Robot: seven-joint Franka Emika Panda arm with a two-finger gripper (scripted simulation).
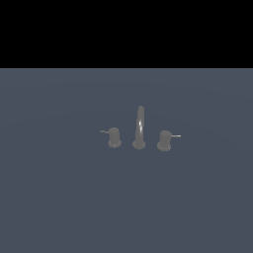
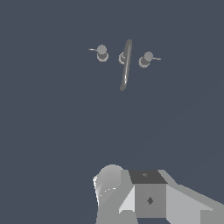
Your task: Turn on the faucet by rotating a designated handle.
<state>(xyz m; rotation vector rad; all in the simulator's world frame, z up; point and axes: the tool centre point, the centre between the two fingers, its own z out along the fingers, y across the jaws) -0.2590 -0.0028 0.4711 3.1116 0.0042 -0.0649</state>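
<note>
Slate-blue counter (image 1: 59, 197), flat and bare-looking, black band behind it in the exterior view.

Nearest the wrist camera: tool (image 2: 148, 197), seen only as pale grey housing blocks at the frame edge. Fingertips out of frame, so cannot tell how far open, nor whether anything is held; nothing seen in contact with it. Not visible at all in the exterior view. Pose judged from the wrist view: hanging well apart from the fixture, camera looking down and forward over a wide stretch of open counter.

Farther off: faucet (image 1: 140, 127), tall slim spout upright on a round base, a squat knob either side. Handle (image 1: 114, 137) just beside the spout on the exterior view's left, short dull lever pointing away from the spout; same knob in the wrist view (image 2: 102, 52). Larger knob (image 1: 164, 140) on the exterior view's right, brighter and longer lever pointing outward.

Step judged: approach not yet begun, handle untouched. Next move calls for crossing the open counter, lining up on the smaller knob's lever, steering clear of the spout, then pushing the lever round its knob.
</note>
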